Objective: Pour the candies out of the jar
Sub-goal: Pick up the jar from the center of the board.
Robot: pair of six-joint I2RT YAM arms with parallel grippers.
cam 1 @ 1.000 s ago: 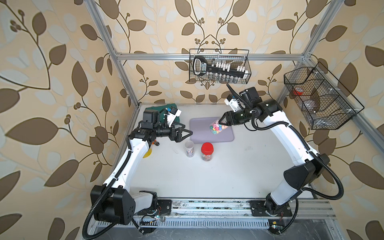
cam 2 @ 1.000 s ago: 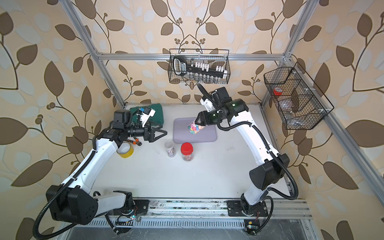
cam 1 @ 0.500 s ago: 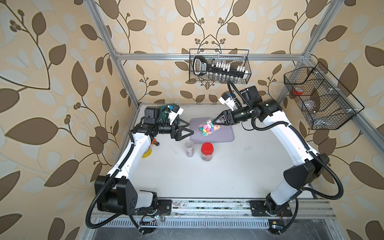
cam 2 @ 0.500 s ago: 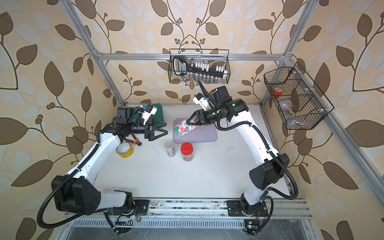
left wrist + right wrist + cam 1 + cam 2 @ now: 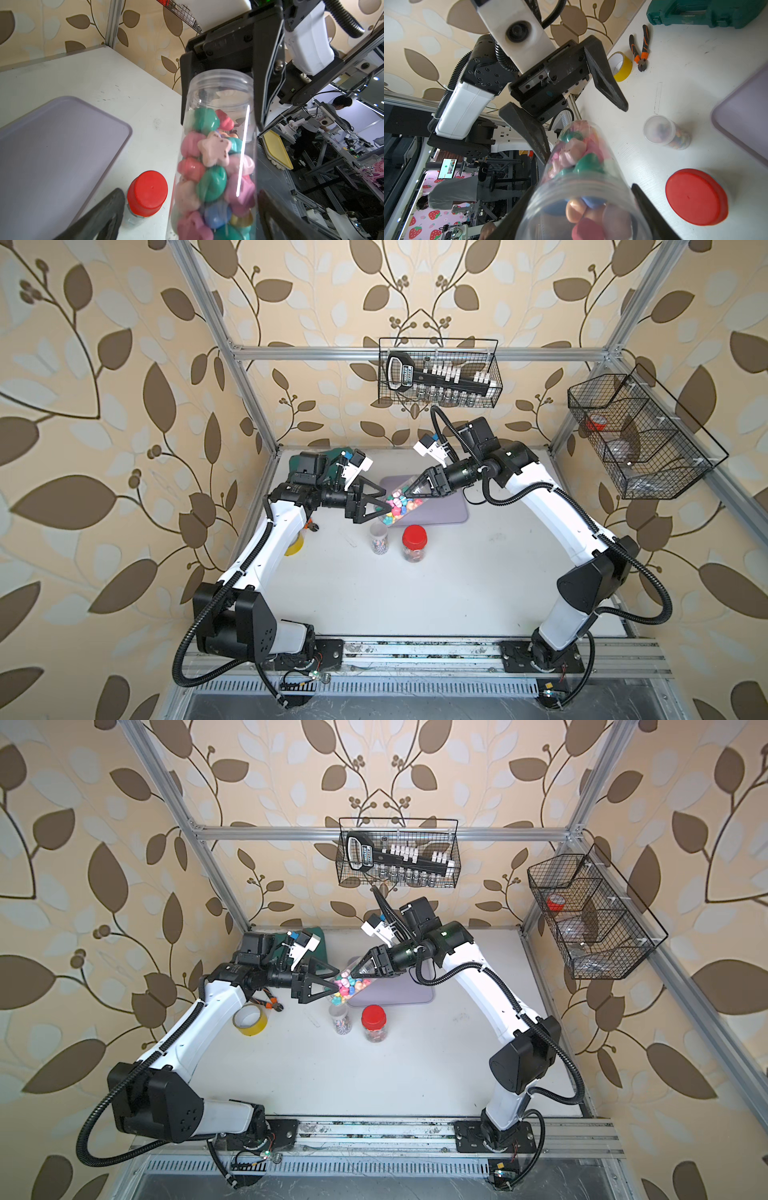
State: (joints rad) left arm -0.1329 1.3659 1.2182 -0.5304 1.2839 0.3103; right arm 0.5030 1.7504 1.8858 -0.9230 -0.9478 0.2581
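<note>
Clear jar (image 5: 220, 87) hangs tilted by the purple tray (image 5: 52, 145), right jaws clenched at its mouth end, left jaws wide open at its base. We note the candies (image 5: 212, 182) all inside; pouring remains.

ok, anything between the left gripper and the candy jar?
Nothing visible. The open left gripper has its jaws either side of the base end of the jar; the right gripper grips the mouth end.
</note>
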